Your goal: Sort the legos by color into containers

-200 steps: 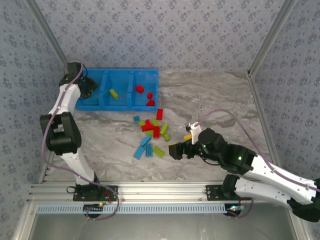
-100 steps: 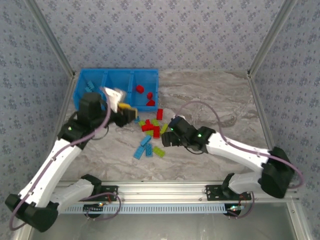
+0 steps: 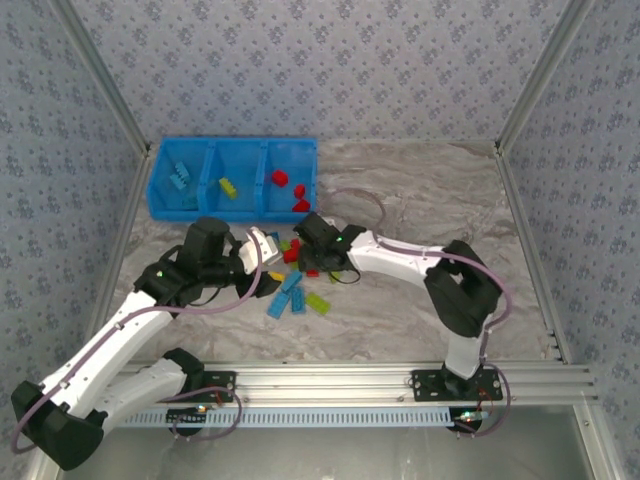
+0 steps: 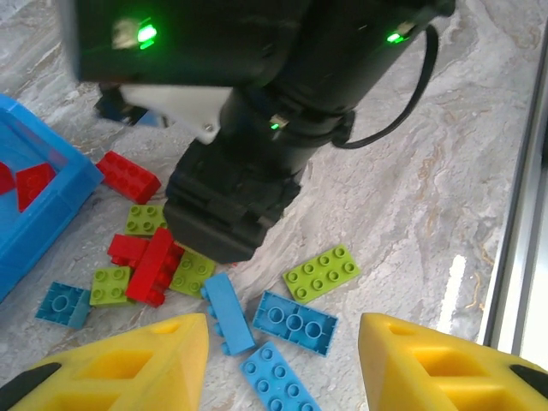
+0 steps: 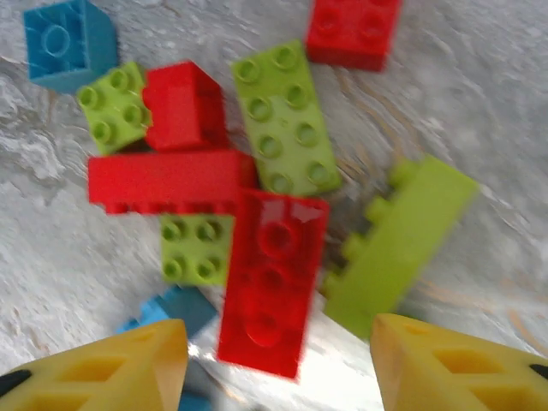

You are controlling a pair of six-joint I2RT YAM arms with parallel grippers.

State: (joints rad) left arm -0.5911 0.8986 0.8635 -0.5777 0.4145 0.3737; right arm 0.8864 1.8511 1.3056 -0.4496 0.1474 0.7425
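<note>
Heap of legos (image 3: 300, 268) is lying mid-frame in the top view, just below the tray (image 3: 232, 141) at upper left, whose three bays are holding a few blue, green and red pieces apiece. The right gripper (image 5: 274, 330) is hanging low over the heap, its fingers parted at a middling width and straddling a long red brick (image 5: 274, 282) at lower centre without touching it. The left gripper (image 4: 282, 368) is hovering alongside with fingers apart, gripping nothing, blue bricks (image 4: 295, 321) lying under the gap. Judging the bricks light, rigid and smooth-walled, so apt to skid or pop out. They look best taken across the narrow width, pads on the long flat sides. Green bricks (image 5: 402, 244) are crowding the red one on both sides, leaving the fingers little room.
</note>
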